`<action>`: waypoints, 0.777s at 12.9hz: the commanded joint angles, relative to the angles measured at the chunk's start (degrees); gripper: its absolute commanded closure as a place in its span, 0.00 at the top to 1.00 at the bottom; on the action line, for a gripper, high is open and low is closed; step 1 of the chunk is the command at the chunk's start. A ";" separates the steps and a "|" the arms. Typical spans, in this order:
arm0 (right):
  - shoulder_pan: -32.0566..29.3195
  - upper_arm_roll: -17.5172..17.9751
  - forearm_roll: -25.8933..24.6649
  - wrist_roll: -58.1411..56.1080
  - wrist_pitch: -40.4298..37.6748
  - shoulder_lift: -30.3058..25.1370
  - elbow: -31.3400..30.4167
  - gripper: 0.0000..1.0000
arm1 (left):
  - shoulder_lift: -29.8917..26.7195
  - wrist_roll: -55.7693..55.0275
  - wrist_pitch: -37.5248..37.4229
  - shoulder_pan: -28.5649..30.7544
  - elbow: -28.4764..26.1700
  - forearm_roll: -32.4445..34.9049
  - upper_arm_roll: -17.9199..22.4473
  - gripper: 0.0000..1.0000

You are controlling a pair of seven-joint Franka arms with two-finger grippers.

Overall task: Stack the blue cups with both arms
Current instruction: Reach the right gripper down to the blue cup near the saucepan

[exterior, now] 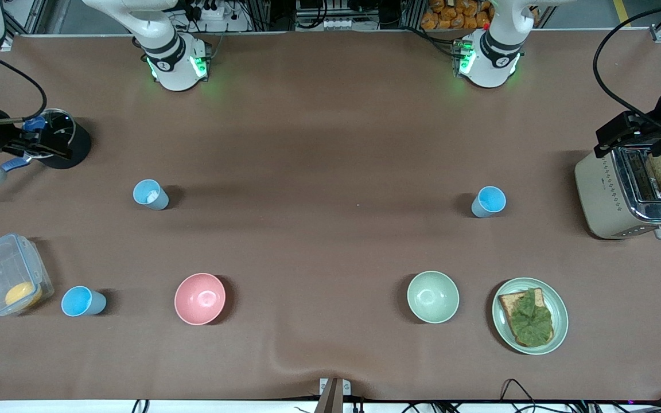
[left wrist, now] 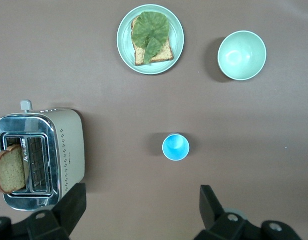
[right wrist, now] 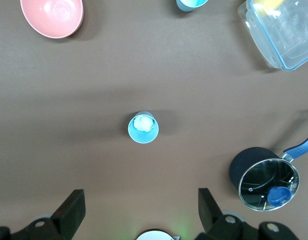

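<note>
Three blue cups on the table in the front view: cup with a whitish patch (exterior: 150, 194) and plain cup (exterior: 488, 202) mid-table, third cup (exterior: 82, 302) beside the clear container (exterior: 8, 275). Grippers visible there.

Left wrist view: left gripper (left wrist: 141, 210) spread wide, empty, above the plain cup (left wrist: 175, 147).

Right wrist view: right gripper (right wrist: 141, 210) likewise released, over the patched cup (right wrist: 143, 128).
</note>
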 commanded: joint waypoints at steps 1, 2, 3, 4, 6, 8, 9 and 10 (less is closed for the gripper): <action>-0.28 0.38 0.87 -0.04 -0.64 0.06 0.20 1.00 | -0.87 -0.81 -0.64 0.08 -0.38 1.01 -0.10 1.00; -0.54 0.29 0.96 -0.05 -2.74 -0.12 0.46 1.00 | -0.87 -0.81 -0.64 0.08 -0.38 1.01 -0.18 1.00; -0.63 0.29 0.96 -0.22 -4.15 -0.91 0.98 1.00 | -0.87 -0.90 -0.64 0.08 -0.38 1.01 -0.10 1.00; -0.29 0.38 1.05 0.04 -4.42 -1.27 1.42 1.00 | -0.87 -0.81 -0.64 -0.01 -0.38 1.01 -0.09 1.00; 0.07 0.47 0.87 0.05 -3.12 0.13 1.26 1.00 | -0.87 -0.90 -0.64 -0.10 -0.38 1.01 -0.18 1.00; 1.20 0.55 0.87 -0.31 -1.79 2.68 1.34 1.00 | -0.87 -0.81 -0.64 -0.01 -0.30 0.92 -0.18 1.00; 1.65 0.47 -0.09 -0.31 0.65 2.51 0.99 1.00 | -0.87 -0.81 -0.64 -0.19 -0.29 1.01 -0.27 1.00; 0.87 0.47 -0.18 -0.31 4.76 3.29 0.82 1.00 | -0.87 -0.90 -0.64 -0.19 -0.29 1.01 -0.36 1.00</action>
